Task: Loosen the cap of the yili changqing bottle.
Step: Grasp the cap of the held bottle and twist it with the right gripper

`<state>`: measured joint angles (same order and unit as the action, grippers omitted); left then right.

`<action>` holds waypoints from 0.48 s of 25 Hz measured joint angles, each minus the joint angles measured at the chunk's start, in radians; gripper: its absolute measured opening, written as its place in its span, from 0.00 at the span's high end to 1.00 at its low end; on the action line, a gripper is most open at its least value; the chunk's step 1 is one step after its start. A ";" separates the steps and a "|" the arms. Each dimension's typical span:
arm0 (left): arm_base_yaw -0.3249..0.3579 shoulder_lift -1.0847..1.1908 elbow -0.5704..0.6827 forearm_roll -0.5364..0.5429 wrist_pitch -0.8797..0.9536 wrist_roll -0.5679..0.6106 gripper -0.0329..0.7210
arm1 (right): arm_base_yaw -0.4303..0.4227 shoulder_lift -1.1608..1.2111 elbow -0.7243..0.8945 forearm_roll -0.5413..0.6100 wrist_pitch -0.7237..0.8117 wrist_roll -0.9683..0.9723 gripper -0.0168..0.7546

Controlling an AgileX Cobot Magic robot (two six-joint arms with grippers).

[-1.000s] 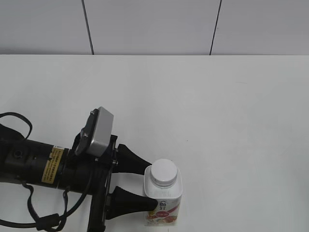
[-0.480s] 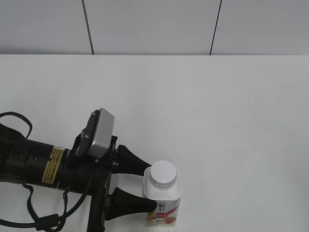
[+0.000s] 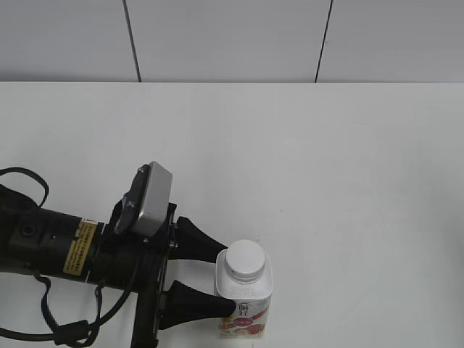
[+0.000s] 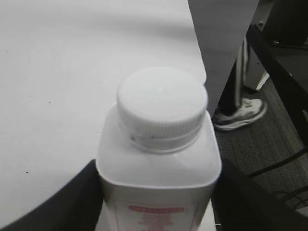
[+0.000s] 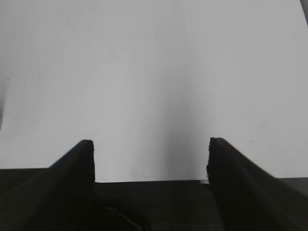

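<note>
The yili changqing bottle [image 3: 249,291], white and squarish with a red-orange label, stands upright near the table's front edge. Its white ribbed cap [image 3: 244,259] sits on the neck. My left gripper [image 3: 227,281] comes in from the left, with one black finger on each side of the bottle's body below the shoulders, pressed against it. In the left wrist view the bottle [image 4: 159,166] fills the space between the fingers of the left gripper [image 4: 158,192], with the cap [image 4: 162,103] above. My right gripper [image 5: 151,143] is open and empty over bare white table; it is not in the exterior view.
The white table [image 3: 304,167] stretches back to a grey panelled wall [image 3: 232,36]. In the left wrist view the table edge is close behind the bottle, with dark floor and a shoe [image 4: 240,113] beyond it.
The bottle and the left gripper have not moved. The fingers stay on the bottle's sides.
</note>
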<state>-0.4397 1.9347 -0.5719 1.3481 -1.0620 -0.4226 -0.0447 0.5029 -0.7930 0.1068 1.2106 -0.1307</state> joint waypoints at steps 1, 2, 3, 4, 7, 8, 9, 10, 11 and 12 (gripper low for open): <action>0.000 0.000 0.000 0.000 0.000 0.000 0.39 | 0.000 0.061 -0.030 0.012 0.000 0.000 0.23; 0.000 0.000 0.000 0.000 0.000 0.000 0.39 | 0.000 0.116 -0.059 0.023 0.000 0.000 0.23; 0.000 0.000 0.000 0.000 0.000 0.000 0.39 | 0.000 0.158 -0.082 0.029 0.000 0.000 0.23; 0.000 0.000 0.000 0.000 0.000 0.000 0.39 | 0.000 0.197 -0.106 0.037 0.000 0.000 0.23; 0.000 0.000 -0.001 0.000 0.000 0.000 0.39 | 0.006 0.322 -0.157 0.057 0.000 -0.001 0.23; 0.000 0.000 -0.001 0.000 0.000 0.000 0.39 | 0.013 0.373 -0.166 0.060 0.000 -0.002 0.23; 0.000 0.000 -0.001 0.000 0.000 0.000 0.39 | 0.025 0.407 -0.172 0.064 0.000 -0.006 0.23; 0.000 0.000 -0.001 0.000 0.000 0.000 0.39 | 0.044 0.439 -0.178 0.066 0.000 -0.008 0.23; 0.000 0.000 -0.002 0.000 0.000 0.000 0.39 | 0.069 0.463 -0.182 0.066 0.000 -0.008 0.23; 0.000 0.000 -0.002 0.000 0.000 0.000 0.39 | 0.094 0.491 -0.186 0.066 0.000 -0.008 0.23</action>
<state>-0.4397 1.9347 -0.5737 1.3481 -1.0620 -0.4226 0.0491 0.9938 -0.9789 0.1728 1.2106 -0.1383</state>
